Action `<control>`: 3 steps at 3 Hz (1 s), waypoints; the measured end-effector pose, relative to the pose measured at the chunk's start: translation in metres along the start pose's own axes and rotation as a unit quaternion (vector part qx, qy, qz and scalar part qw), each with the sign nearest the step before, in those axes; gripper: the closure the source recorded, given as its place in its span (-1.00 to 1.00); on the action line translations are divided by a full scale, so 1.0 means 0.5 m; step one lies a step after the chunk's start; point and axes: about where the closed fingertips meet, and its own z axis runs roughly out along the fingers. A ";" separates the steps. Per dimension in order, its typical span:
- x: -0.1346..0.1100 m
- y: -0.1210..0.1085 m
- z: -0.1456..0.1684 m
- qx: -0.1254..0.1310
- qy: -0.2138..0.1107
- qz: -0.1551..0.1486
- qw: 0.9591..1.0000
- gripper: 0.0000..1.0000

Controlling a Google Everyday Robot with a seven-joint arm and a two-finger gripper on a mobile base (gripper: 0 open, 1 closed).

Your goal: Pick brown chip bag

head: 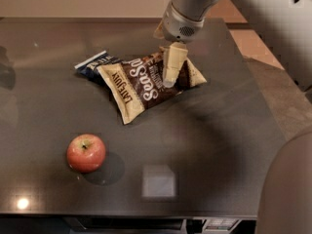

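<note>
Hovering over the brown chip bag (141, 86), unlifted on the table (224, 145), the gripper (170, 78) is fully open.

The brown chip bag (141, 87) — dark brown centre, white script, tan edges. The cream gripper (169, 79) hangs over its right half. Red apple (86, 152); blue-and-white bag (94, 65); dark grey table (224, 135).

Glossy, crinkly brown chip bag (141, 87) beneath gripper (168, 80)
</note>
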 end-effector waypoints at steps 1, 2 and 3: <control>-0.019 0.010 0.030 -0.019 0.009 -0.015 1.000 -0.68; -0.021 0.027 0.052 -0.041 0.025 -0.024 0.999 -0.21; -0.021 0.046 0.066 -0.062 0.043 -0.030 0.997 0.25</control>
